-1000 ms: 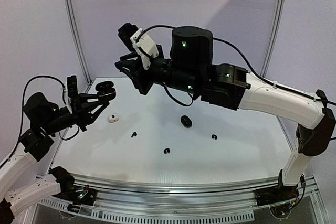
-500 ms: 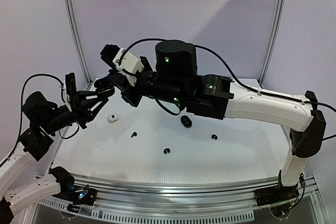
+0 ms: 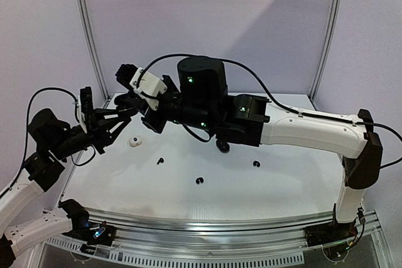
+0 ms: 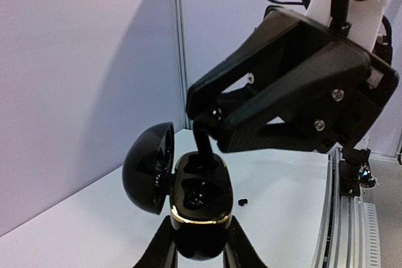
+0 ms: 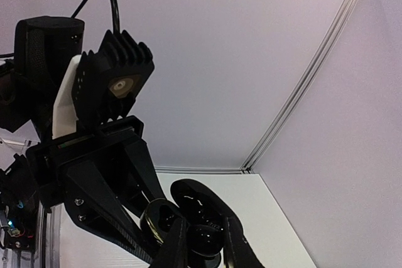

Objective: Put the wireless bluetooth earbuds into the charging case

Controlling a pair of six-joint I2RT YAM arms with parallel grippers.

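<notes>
Earbud in right gripper seemingly touches open case in left gripper.

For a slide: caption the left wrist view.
Right pincer holds black earbud at open charging case gripped by left pincer.

A robotics lab cell, no mistaking it: a white worktop sits boxed in by plain lilac panels and slim metal posts. Two black-and-white robot arms, the left arm and the right arm, rise from a ribbed aluminium rail at the near edge. Green status lights glow on the joints, and black cables loop loose overhead, all test-rig hardware.
</notes>
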